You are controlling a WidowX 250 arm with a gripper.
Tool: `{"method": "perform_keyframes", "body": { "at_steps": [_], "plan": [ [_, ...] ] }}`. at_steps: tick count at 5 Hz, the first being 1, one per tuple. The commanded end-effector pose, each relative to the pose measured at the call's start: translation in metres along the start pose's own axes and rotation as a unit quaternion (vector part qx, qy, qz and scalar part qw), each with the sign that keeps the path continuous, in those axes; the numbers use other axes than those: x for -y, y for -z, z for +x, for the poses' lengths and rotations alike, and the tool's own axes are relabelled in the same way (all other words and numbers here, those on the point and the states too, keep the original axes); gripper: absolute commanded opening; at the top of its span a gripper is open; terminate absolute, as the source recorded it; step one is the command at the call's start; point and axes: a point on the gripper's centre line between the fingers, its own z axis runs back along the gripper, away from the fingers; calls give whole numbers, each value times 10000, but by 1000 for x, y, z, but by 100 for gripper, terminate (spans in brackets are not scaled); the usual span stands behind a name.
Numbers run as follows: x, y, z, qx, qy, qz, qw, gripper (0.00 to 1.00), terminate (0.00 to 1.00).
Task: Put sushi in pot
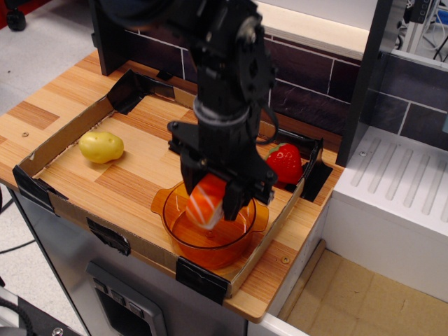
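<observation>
Orange white-striped sushi (206, 203) clamped by end effector (208, 204), over pot (210, 241)

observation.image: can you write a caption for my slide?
The hand holds the sushi over the orange pot, with a potato and strawberry nearby.

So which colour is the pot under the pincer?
The pot is transparent orange, seen best in the observation.image view, the only one given.

The sushi (206, 202), a white rice block with a striped orange slab on top, hangs tilted over the pot's opening. The pot (210, 234) is round, transparent orange, upright near the tray's front edge.
</observation>
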Motion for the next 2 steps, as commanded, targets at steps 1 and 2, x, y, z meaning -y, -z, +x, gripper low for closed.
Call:
{"method": "perform_keyframes", "body": {
  "at_steps": [1, 2],
  "plan": [
    [-6, 1, 7, 299, -96, 244, 9992, 100, 0],
    [-9, 6, 9, 324, -24, 269, 9991, 100, 0]
  ]
}}
